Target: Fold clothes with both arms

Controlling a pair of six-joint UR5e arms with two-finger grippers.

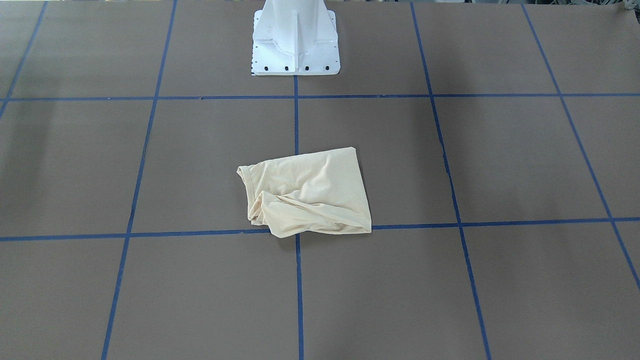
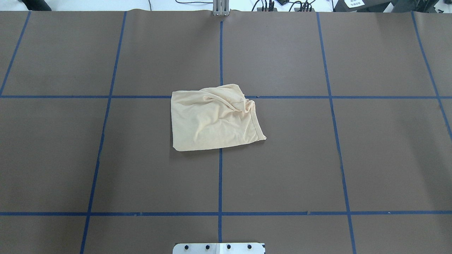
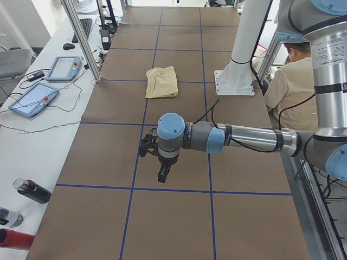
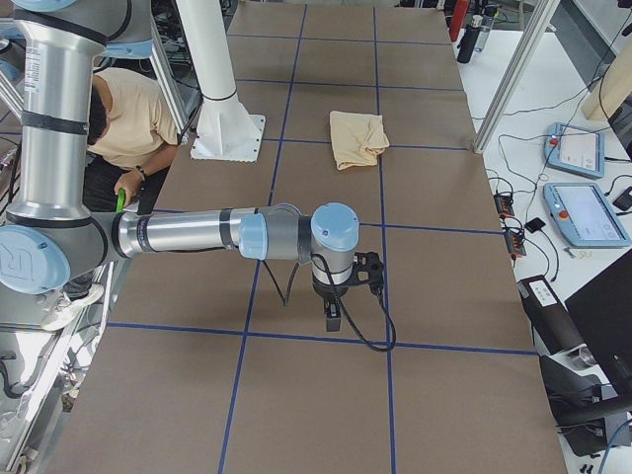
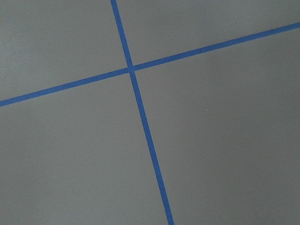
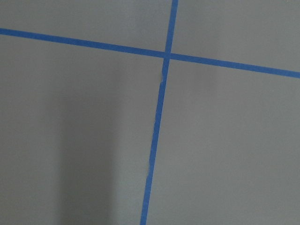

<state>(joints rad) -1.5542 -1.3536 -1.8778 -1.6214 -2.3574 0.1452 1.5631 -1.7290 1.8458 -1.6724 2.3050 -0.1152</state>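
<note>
The clothes (image 2: 215, 118) are one cream shirt, folded into a rumpled rectangle on the brown table at its middle; it also shows as the shirt (image 1: 307, 192), (image 3: 162, 82), (image 4: 356, 137). No print is visible. My left gripper (image 3: 162, 174) hangs over the table's left end, far from the shirt, seen only in the left side view. My right gripper (image 4: 334, 312) hangs over the right end, seen only in the right side view. I cannot tell whether either is open or shut. Both wrist views show bare table and blue tape.
Blue tape lines (image 2: 220, 176) grid the brown table. The white pedestal base (image 1: 296, 45) stands at the robot's side. A seated person (image 3: 293, 81) is beside the pedestal. Tablets (image 3: 32, 100) and bottles (image 3: 32, 190) lie on the bench at the far side.
</note>
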